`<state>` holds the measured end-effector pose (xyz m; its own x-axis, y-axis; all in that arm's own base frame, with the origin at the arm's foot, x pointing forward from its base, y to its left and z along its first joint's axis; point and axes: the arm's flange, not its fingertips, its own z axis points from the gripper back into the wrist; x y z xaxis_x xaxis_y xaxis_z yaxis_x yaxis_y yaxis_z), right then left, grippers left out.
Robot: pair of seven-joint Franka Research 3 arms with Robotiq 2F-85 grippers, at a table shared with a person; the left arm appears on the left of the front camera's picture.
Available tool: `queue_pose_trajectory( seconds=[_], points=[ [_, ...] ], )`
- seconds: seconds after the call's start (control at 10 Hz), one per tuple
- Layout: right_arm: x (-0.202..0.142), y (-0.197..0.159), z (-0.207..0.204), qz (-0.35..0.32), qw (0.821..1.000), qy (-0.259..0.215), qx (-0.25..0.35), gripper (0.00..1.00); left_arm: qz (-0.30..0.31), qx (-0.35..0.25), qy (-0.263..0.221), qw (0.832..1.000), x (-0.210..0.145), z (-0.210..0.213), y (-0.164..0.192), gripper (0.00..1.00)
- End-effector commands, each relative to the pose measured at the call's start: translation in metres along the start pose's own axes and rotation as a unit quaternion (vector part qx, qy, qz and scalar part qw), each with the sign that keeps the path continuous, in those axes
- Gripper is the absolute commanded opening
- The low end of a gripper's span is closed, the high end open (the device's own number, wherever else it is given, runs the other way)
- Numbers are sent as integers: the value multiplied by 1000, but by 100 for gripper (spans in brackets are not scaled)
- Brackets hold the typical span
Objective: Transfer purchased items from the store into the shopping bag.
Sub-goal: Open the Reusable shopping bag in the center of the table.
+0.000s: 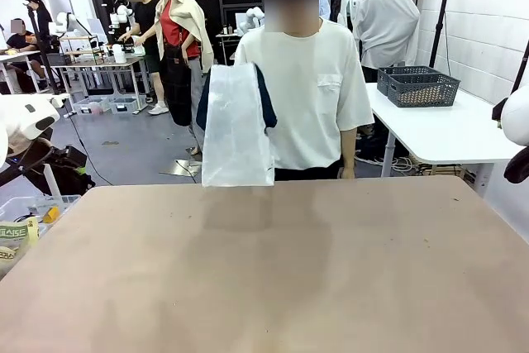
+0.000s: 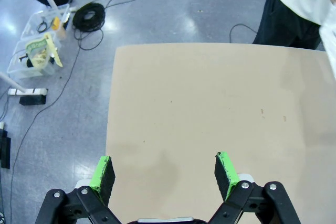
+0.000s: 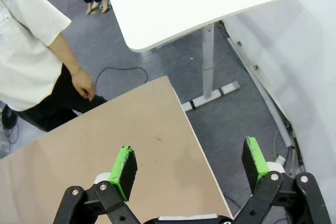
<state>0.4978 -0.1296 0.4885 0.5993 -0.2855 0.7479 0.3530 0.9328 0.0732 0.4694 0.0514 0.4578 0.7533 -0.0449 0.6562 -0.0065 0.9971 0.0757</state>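
We see the left gripper [image 2: 164,170] and right gripper [image 3: 189,160] spread wide, empty; a person [image 1: 310,88] holds up the bag [image 1: 235,126].

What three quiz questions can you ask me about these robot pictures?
1. True or false: the person is holding up the bag at the far side of the table.
2. Pick one. The left gripper is: A shut on a pen, B open, C shut on the bag.
3. What colour are the pads on the right gripper?
Key: 1 true; 2 B; 3 green.
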Motion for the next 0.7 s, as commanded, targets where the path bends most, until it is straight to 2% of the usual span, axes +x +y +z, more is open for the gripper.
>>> queue_pose_trajectory(
  seconds=[0.0,0.6],
  points=[
    [-1,-4,2,5,1000,-4,4,100,-3,-2,-4,1000,-2,1,4,100],
    [-1,-4,2,5,1000,-4,4,100,-3,-2,-4,1000,-2,1,4,100]
  ],
)
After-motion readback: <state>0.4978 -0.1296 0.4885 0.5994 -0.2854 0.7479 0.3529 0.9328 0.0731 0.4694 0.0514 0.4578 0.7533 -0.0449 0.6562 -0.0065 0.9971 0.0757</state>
